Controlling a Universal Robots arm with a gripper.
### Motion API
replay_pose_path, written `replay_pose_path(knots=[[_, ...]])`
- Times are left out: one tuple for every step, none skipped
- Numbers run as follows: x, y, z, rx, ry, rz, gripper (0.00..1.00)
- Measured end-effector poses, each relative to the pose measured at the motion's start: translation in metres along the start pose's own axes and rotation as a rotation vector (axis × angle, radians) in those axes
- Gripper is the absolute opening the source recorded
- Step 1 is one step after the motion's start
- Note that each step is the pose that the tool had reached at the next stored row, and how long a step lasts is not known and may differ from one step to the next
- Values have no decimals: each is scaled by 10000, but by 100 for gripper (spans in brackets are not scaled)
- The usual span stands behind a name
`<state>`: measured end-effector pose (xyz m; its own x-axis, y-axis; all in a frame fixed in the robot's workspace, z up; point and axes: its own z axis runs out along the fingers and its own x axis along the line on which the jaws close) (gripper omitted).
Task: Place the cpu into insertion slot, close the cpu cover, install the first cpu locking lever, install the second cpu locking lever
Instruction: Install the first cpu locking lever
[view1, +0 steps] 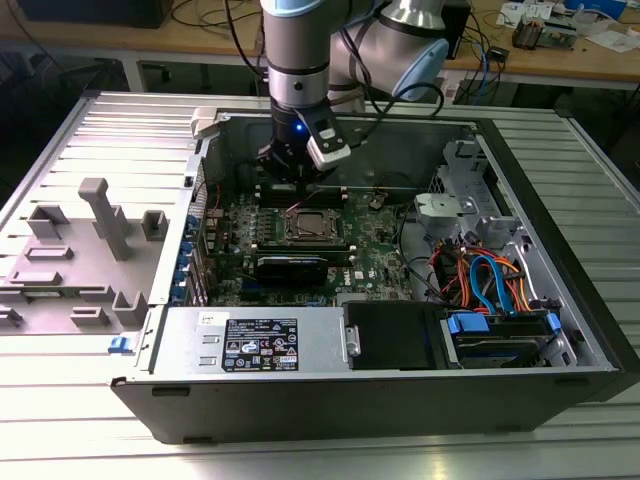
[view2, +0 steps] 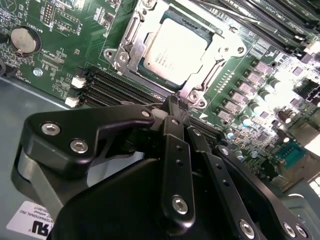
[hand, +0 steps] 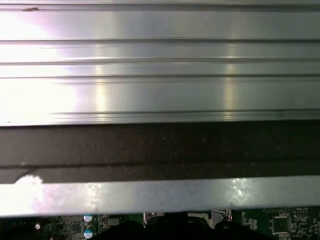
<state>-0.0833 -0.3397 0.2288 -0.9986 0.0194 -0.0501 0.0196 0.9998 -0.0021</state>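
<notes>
The cpu lies flat in the insertion slot, its dull silver top facing up. The silvery cpu cover lies down around the chip as a frame. A thin metal lever stands raised from the socket, reaching out over the RAM slots; I cannot tell whether the other is hooked. My gripper hangs just over the black RAM slots beside the socket, fingers shut together with nothing between them. In the exterior view the gripper is behind the socket, low inside the open computer case.
A coin battery sits on the green board. A power supply fills the case's front; a drive bay with orange and blue cables is at the exterior view's right. A grey fixture tray lies on the ribbed table at the exterior view's left.
</notes>
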Motion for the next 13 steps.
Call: replay_pose_path(knots=[[-13,0,4,-1,4,1,11],[-27,1,6,1,8,1,11],[-37,1,7,5,8,1,11],[-46,2,8,8,9,0,11],[-55,3,8,10,9,0,11],[-64,4,9,11,9,1,11],[-78,7,11,13,9,0,11],[-91,13,13,19,9,-1,11],[-98,18,15,24,8,-1,11],[-104,22,17,27,8,-1,11],[-111,27,21,28,8,-1,11],[-116,30,23,29,8,-1,11],[-124,34,28,28,8,-1,11]])
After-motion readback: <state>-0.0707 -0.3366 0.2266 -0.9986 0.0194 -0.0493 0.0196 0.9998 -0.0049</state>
